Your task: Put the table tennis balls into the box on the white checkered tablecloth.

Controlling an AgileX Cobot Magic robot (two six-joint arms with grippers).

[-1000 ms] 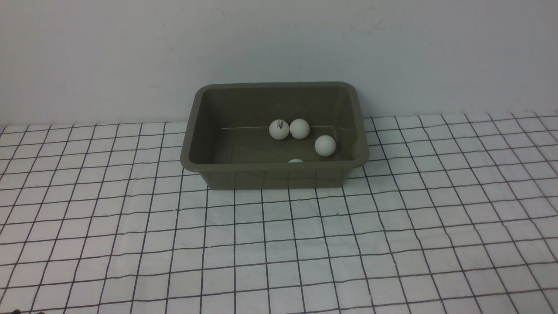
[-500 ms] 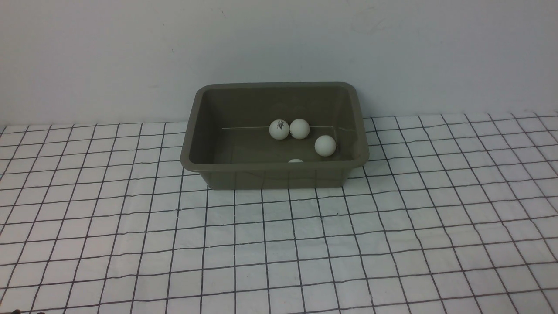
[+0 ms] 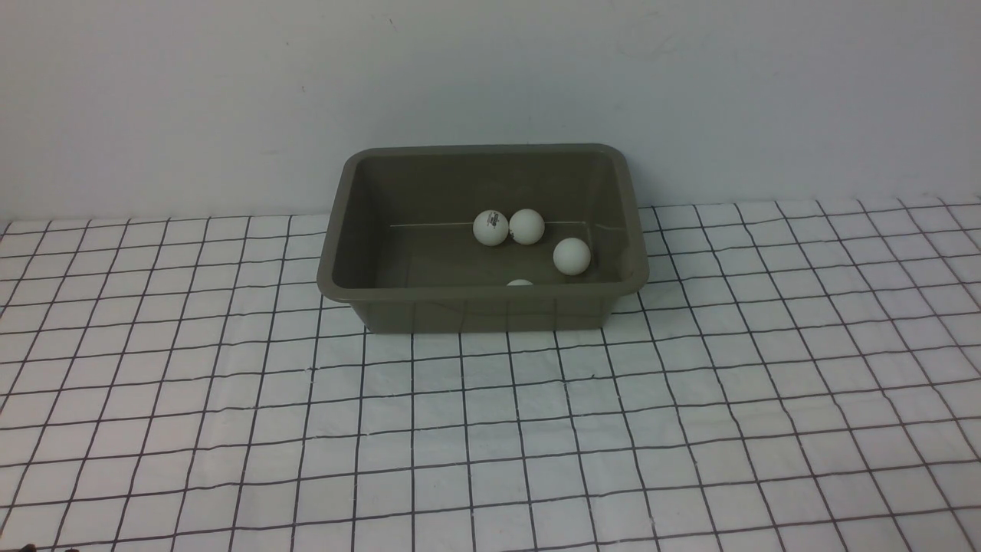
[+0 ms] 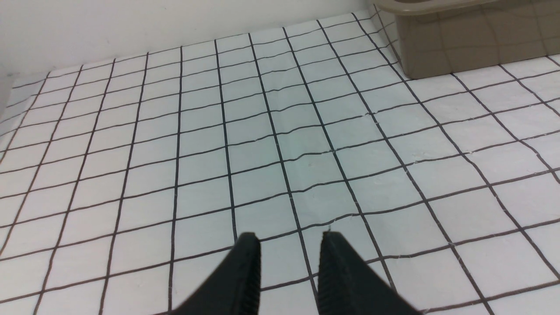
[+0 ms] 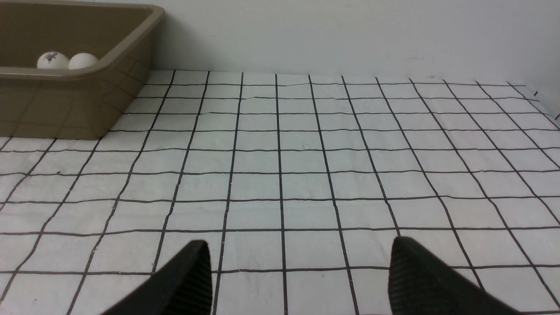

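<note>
The olive-grey box (image 3: 481,305) stands on the white checkered tablecloth (image 3: 490,437) at the back, close to the wall. Several white table tennis balls lie inside it: a touching pair (image 3: 490,228) (image 3: 526,226), one further right (image 3: 572,256), and one (image 3: 520,283) mostly hidden behind the front wall. Neither gripper appears in the front view. In the left wrist view my left gripper (image 4: 288,238) hangs over bare cloth, fingers drawn close, holding nothing; the box (image 4: 472,48) is far off. My right gripper (image 5: 299,249) is open and empty over bare cloth, away from the box (image 5: 65,100).
A plain pale wall (image 3: 490,77) runs right behind the box. The cloth is slightly wrinkled and its edge (image 5: 542,100) shows in the right wrist view.
</note>
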